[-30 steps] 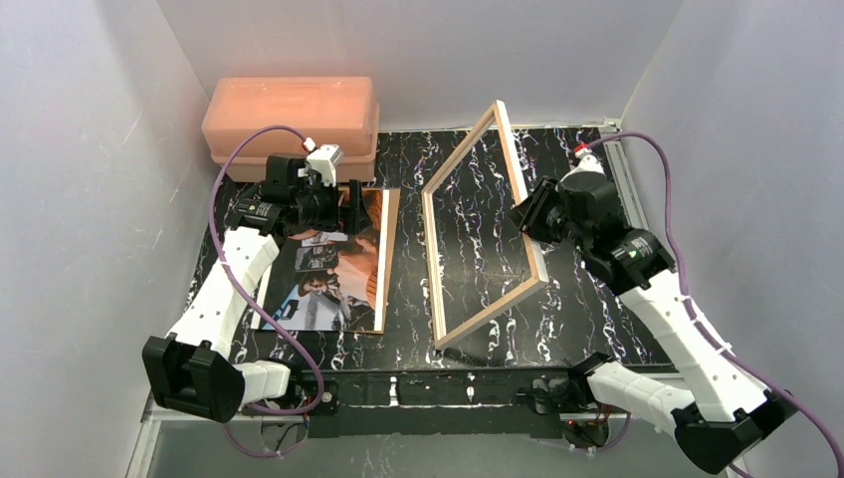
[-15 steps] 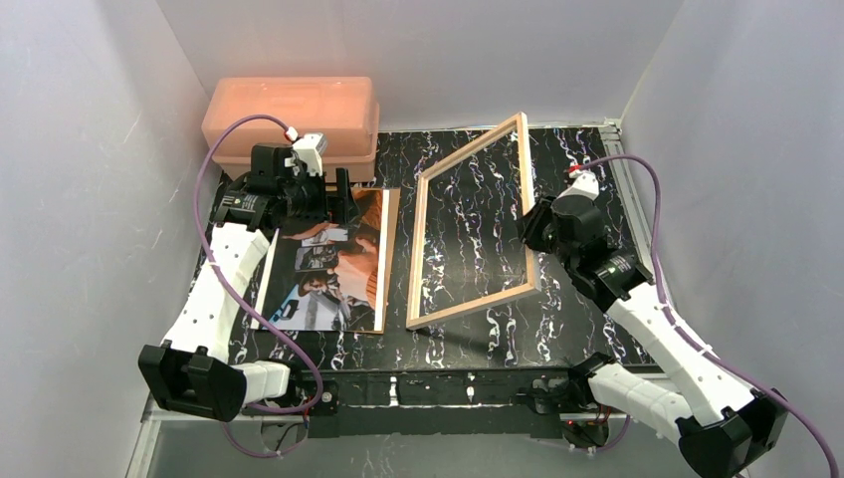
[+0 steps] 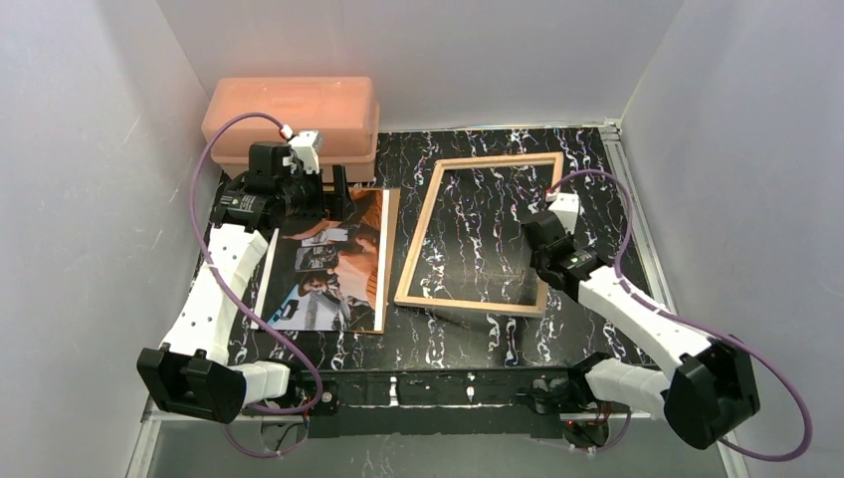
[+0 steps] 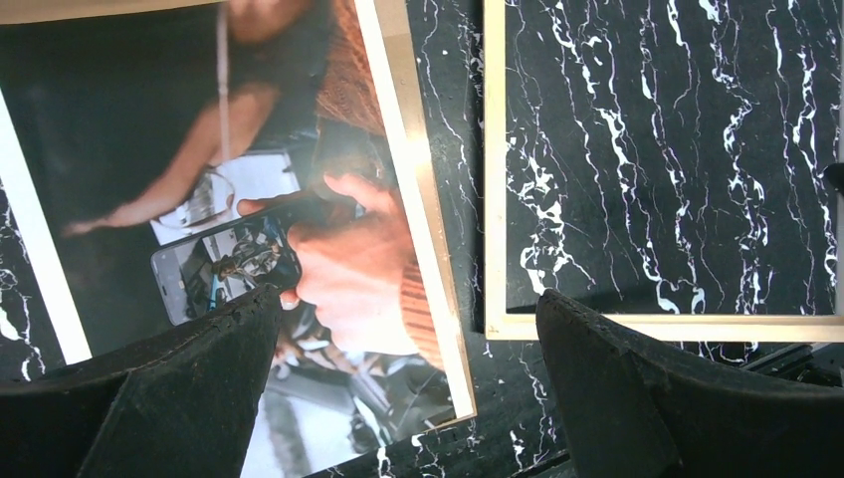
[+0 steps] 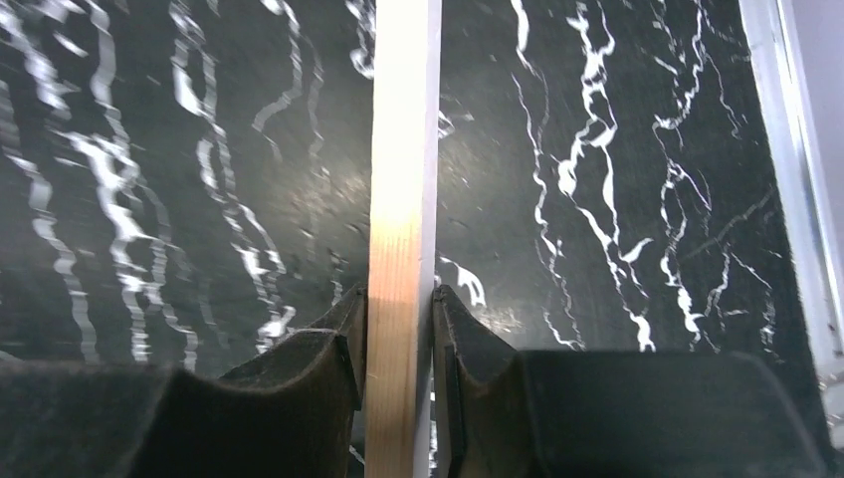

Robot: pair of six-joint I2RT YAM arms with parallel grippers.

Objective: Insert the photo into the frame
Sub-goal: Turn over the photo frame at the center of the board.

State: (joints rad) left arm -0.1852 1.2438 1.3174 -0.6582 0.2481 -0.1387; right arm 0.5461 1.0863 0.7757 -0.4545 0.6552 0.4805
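Note:
The photo [image 3: 323,269] lies picture side up on the left of the table, on a brown backing board [image 3: 390,254]. My left gripper [image 3: 333,194] hovers open over its far end; in the left wrist view its jaws [image 4: 408,299] stand wide above the photo [image 4: 199,199] and the board's edge [image 4: 423,209]. The frame [image 3: 416,244], tan wood side up, is tilted at the middle of the table, its right side still held up. My right gripper [image 3: 542,249] is shut on its right rail. In the right wrist view the fingers [image 5: 400,299] pinch the wooden rail [image 5: 403,149] from both sides.
A pink plastic box [image 3: 291,115] stands at the back left, just behind the left gripper. Grey walls close in the table on three sides. A metal strip [image 5: 796,149] runs along the table's right edge. The frame's near-left corner [image 4: 495,324] lies close to the board.
My right arm has swung the frame down from standing tilted on its edge to a lower tilt, its right side still held above the table. The left gripper has drawn back slightly toward the box and stays open.

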